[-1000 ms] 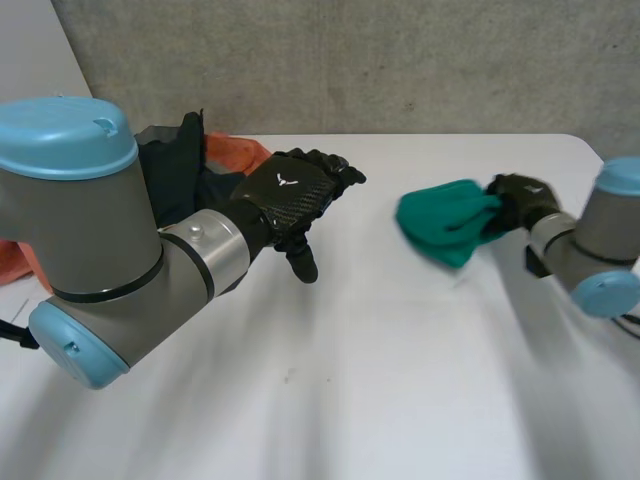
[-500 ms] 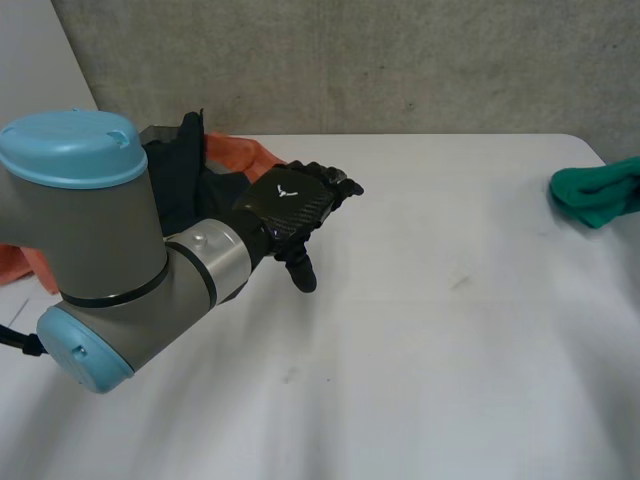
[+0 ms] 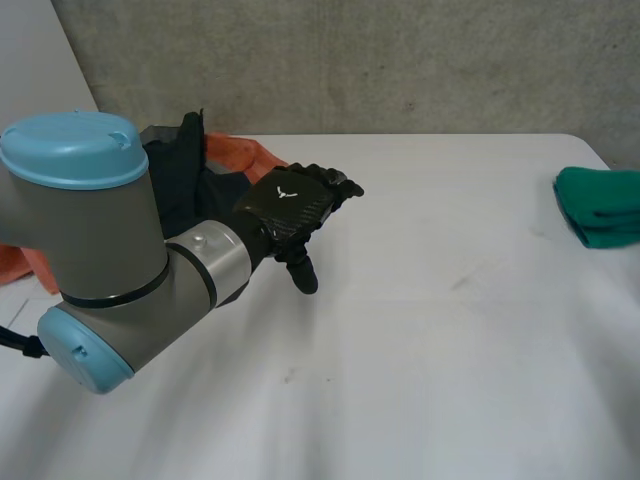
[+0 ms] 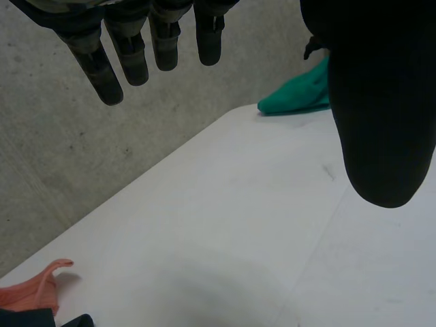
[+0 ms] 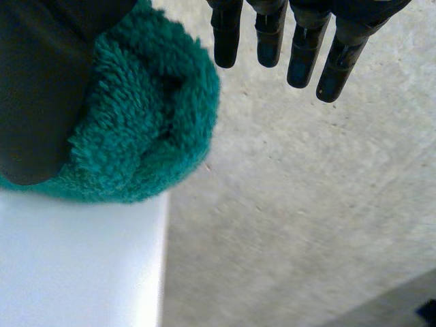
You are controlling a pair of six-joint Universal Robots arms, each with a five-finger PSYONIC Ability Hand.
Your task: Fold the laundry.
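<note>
Green towel (image 3: 600,205) lies at table (image 3: 420,350) edge, well apart from left hand (image 3: 290,205).

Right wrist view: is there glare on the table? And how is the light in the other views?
Right wrist view: yes, the table beside the green towel glares white. Left wrist view: the left hand is a dark shape without detail; the table is evenly lit. Head view: soft, even light, no glare.

A white table (image 3: 430,360) is stretching across the scene, its far edge running just in front of a rough grey concrete wall (image 3: 400,60), a small dark scuff (image 3: 460,283) is showing on its top, and a paler smooth panel (image 3: 35,50) is standing beside the wall at the left
</note>
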